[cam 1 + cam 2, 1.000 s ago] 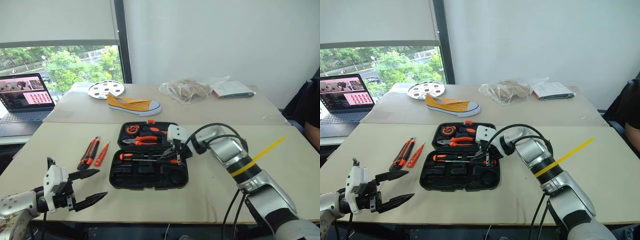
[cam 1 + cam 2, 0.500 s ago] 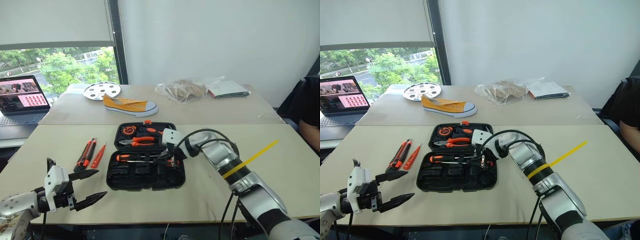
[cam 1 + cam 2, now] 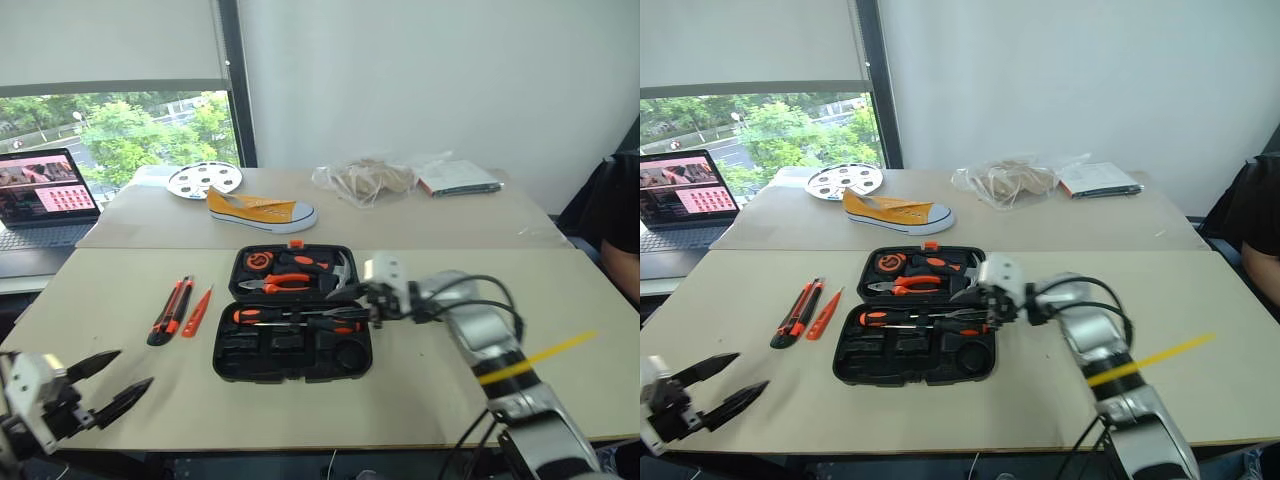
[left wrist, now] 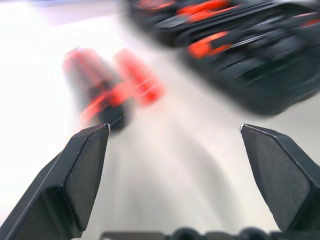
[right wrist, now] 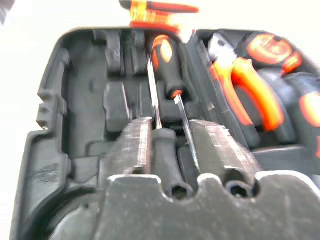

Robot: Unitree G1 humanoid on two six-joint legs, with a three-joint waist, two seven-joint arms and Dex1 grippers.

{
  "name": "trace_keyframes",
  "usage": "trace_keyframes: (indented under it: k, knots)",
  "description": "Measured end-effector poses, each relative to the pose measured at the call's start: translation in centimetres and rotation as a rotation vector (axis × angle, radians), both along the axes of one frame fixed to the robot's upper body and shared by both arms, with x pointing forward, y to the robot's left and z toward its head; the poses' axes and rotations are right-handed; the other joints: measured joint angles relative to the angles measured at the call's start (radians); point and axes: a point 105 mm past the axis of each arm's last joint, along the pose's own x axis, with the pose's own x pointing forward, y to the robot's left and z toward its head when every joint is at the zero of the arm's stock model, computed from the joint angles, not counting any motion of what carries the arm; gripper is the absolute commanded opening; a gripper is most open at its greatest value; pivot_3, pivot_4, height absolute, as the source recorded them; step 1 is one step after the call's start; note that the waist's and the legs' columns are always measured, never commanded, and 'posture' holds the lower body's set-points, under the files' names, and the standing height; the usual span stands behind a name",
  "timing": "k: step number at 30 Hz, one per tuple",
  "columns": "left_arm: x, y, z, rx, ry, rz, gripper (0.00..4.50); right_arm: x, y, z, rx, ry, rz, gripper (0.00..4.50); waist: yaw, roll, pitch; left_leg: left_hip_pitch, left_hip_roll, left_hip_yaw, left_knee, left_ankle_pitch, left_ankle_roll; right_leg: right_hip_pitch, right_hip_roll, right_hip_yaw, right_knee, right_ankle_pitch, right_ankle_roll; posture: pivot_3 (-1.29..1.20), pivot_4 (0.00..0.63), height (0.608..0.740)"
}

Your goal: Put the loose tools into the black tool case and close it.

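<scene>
Your left tool (image 3: 110,392), jaws wide and empty, is the nearer one: the utility knife (image 3: 171,310) lies ahead on the worktop (image 3: 120,300), lengthwise away from you, left of the black tool case (image 3: 295,312). Your right tool (image 3: 372,300) holds nothing.

I can read no text, label, brand or number anywhere around my claws. The laptop (image 3: 45,195), far off beyond my left claw, shows a pink screen with small pictures, its writing too small to make out. Papers (image 3: 458,178) far past my right claw stay illegible too.
</scene>
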Motion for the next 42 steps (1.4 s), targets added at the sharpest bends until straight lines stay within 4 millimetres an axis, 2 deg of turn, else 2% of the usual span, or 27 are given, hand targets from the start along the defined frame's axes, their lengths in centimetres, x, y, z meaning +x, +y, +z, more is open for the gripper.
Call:
trace_keyframes:
  k: [1,4,7,9,11,14,17,21,25,26,27,30,36,39,42]
  knots:
    - [-0.6,0.8,-0.3,-0.004,0.011,0.052,4.50,-0.8,-1.1,-0.3,0.041,-0.008,0.008,3.60,0.004,0.000,0.000,0.001,0.000,0.000,0.000,0.000,0.000,0.000,0.000,0.000,0.000,0.000,0.000,0.00,0.150,0.740]
    - [-2.2,3.0,-1.1,-0.019,0.064,0.196,4.50,-2.5,-4.2,-1.7,0.147,-0.012,-0.018,4.48,0.015,0.000,0.000,0.001,-0.001,0.000,0.000,-0.001,0.001,0.001,0.001,0.001,0.000,0.000,0.000,0.00,0.150,0.740]
    - [-2.0,3.0,-1.2,-0.060,0.093,0.236,4.50,-2.9,-5.9,-1.7,0.192,-0.004,-0.063,4.48,0.018,-0.001,0.001,0.001,-0.001,0.001,0.000,-0.001,0.002,0.001,0.000,0.002,0.000,0.000,0.000,0.00,0.150,0.740]
    - [-0.6,2.1,-0.6,-0.093,0.085,0.220,4.50,-2.8,-6.2,-1.3,0.210,-0.022,-0.078,4.48,0.020,-0.002,0.001,0.002,0.000,0.000,0.001,-0.001,0.001,0.002,0.000,0.003,0.002,0.001,0.000,0.00,0.150,0.740]
    - [1.7,0.8,0.7,-0.124,0.076,0.184,4.50,-2.7,-6.0,-0.7,0.230,-0.042,-0.085,4.48,0.025,-0.003,0.001,0.002,-0.001,-0.003,0.000,0.000,0.002,0.002,0.000,0.004,0.002,0.001,0.001,0.00,0.150,0.740]
    - [7.1,-3.4,3.9,-0.154,0.069,0.105,4.50,-2.7,-5.4,0.3,0.240,-0.069,-0.070,4.48,0.042,-0.004,0.002,0.002,-0.002,-0.005,0.001,0.003,-0.001,0.003,0.002,0.004,0.005,0.006,-0.006,0.00,0.150,0.740]
    - [10.6,-7.0,5.8,-0.135,0.094,0.062,4.50,-2.7,-5.0,0.7,0.245,-0.076,-0.057,4.48,0.039,-0.004,0.002,0.002,-0.002,-0.006,0.000,0.009,-0.005,0.003,0.003,0.006,0.005,0.006,-0.006,0.00,0.150,0.740]
    - [13.2,-9.3,4.8,-0.099,0.196,0.100,4.50,-2.7,-4.8,0.6,0.246,-0.062,-0.064,4.48,0.021,-0.004,0.002,0.001,-0.001,-0.006,0.000,0.009,-0.006,0.002,0.003,0.006,0.004,0.006,-0.006,0.00,0.150,0.740]
    - [14.9,-10.6,3.6,-0.097,0.251,0.136,4.50,-2.7,-4.6,0.7,0.248,-0.055,-0.066,4.48,0.017,-0.004,0.002,0.001,-0.001,-0.005,-0.002,0.009,-0.007,0.001,0.004,0.005,0.002,0.006,-0.006,0.00,0.150,0.740]
    - [15.1,-10.6,3.3,-0.093,0.265,0.145,3.98,-2.7,-4.5,0.7,0.248,-0.055,-0.068,4.50,0.018,-0.004,0.002,0.001,-0.001,-0.005,-0.002,0.009,-0.007,0.001,0.004,0.004,0.002,0.006,-0.006,0.00,0.150,0.740]
    - [15.4,-10.7,3.1,-0.088,0.272,0.158,3.84,-2.7,-4.5,0.7,0.249,-0.055,-0.073,4.50,0.020,-0.004,0.002,0.001,-0.001,-0.006,-0.002,0.009,-0.006,0.001,0.004,0.004,0.002,0.006,-0.006,0.00,0.150,0.740]
    - [16.5,-10.6,2.5,-0.079,0.285,0.203,2.73,-2.8,-4.5,0.7,0.246,-0.050,-0.072,4.50,0.024,-0.004,0.002,0.001,-0.003,-0.006,0.000,0.009,-0.006,0.002,0.005,0.004,0.003,0.006,-0.006,0.00,0.150,0.740]
    - [17.2,-10.6,2.3,-0.056,0.297,0.226,2.73,-3.0,-4.5,0.7,0.242,-0.047,-0.076,4.50,0.025,-0.005,0.003,0.001,-0.003,-0.006,0.000,0.009,-0.006,0.002,0.004,0.005,0.005,0.006,-0.005,0.00,0.150,0.740]
    - [17.0,-11.2,1.1,-0.043,0.355,0.206,2.73,-2.9,-4.6,0.4,0.239,-0.032,-0.090,4.50,0.025,-0.005,0.003,0.001,-0.003,-0.006,0.000,0.009,-0.006,0.002,0.004,0.005,0.005,0.006,-0.005,0.00,0.150,0.740]
    - [17.3,-11.1,1.1,-0.027,0.364,0.221,2.73,-3.1,-4.5,0.6,0.241,-0.034,-0.083,4.50,0.025,-0.005,0.003,0.001,-0.003,-0.006,0.000,0.009,-0.006,0.002,0.004,0.005,0.005,0.006,-0.005,0.00,0.150,0.740]
